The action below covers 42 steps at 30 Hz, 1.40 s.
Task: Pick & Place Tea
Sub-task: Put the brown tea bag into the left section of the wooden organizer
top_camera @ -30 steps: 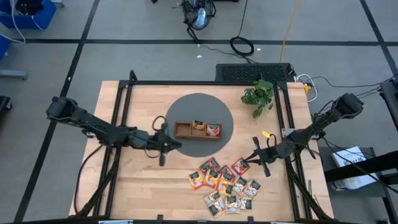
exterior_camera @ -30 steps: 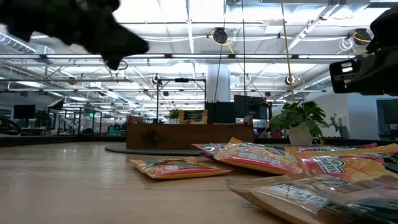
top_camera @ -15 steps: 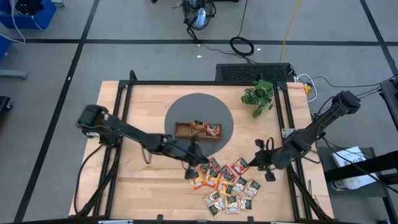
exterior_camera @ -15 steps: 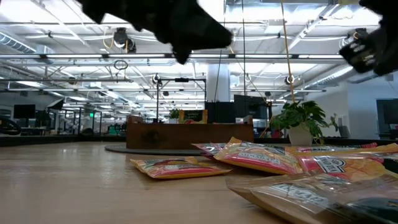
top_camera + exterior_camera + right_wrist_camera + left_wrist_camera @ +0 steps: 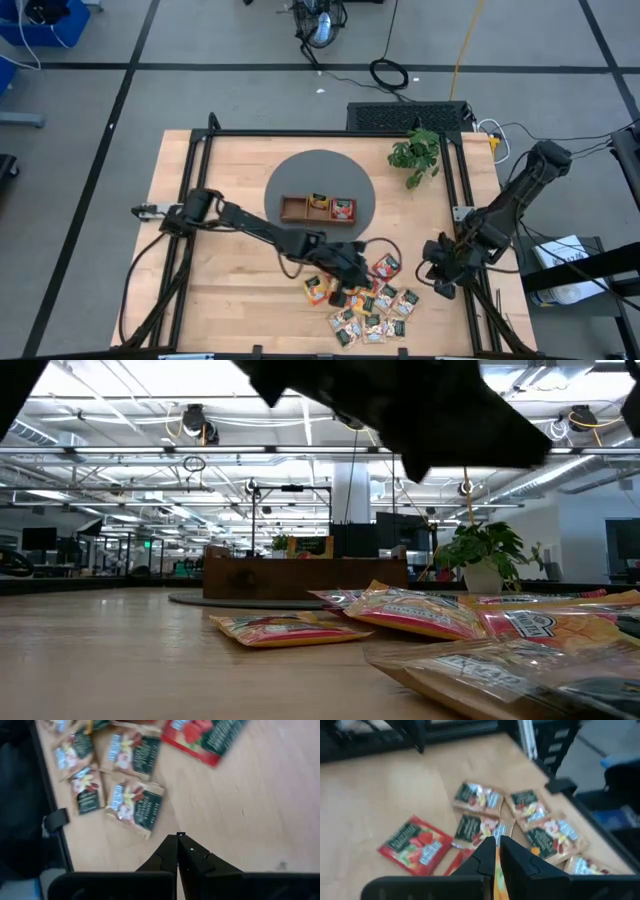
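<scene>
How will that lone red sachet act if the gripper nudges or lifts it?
The red sachet is thin and lies flat on bare wood, so a nudge would probably slide it rather than tip it. It looks light. Its glossy wrapper hints at slipperiness, and lifted by an edge it may droop.

left gripper (image 5: 352, 272) crowds the sachets (image 5: 362, 297); bare table (image 5: 230, 290) beside.

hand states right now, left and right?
Left hand: nearly closed, above the tea sachets; whether it grips one cannot be told.
Right hand: closed, empty.
</scene>
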Each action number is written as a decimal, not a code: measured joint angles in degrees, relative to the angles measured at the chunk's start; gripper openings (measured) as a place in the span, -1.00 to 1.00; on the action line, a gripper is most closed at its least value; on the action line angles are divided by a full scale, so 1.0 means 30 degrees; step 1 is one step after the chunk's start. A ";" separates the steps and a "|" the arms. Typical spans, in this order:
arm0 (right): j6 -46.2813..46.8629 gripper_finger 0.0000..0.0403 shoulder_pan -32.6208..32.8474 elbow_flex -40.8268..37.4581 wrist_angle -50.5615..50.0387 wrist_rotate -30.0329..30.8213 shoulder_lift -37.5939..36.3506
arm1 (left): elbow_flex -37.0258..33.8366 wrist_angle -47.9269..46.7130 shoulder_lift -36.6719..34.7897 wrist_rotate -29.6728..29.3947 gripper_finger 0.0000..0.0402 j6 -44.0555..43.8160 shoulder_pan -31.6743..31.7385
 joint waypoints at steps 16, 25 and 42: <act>0.5778 -1.00 0.0784 -0.4646 0.8618 -0.1172 0.1585 | 0.8350 -0.4115 0.5819 0.1310 -0.85 0.2571 0.0147; 0.6383 -1.00 0.1146 -0.4680 1.2537 -0.1108 0.4523 | 0.9938 -0.4971 0.6652 0.2180 -0.85 0.2752 0.0357; 0.4281 -0.83 0.1074 -0.4608 1.7351 0.0095 0.8415 | 0.9931 -0.6230 0.6631 0.2780 -0.85 0.3757 -0.0417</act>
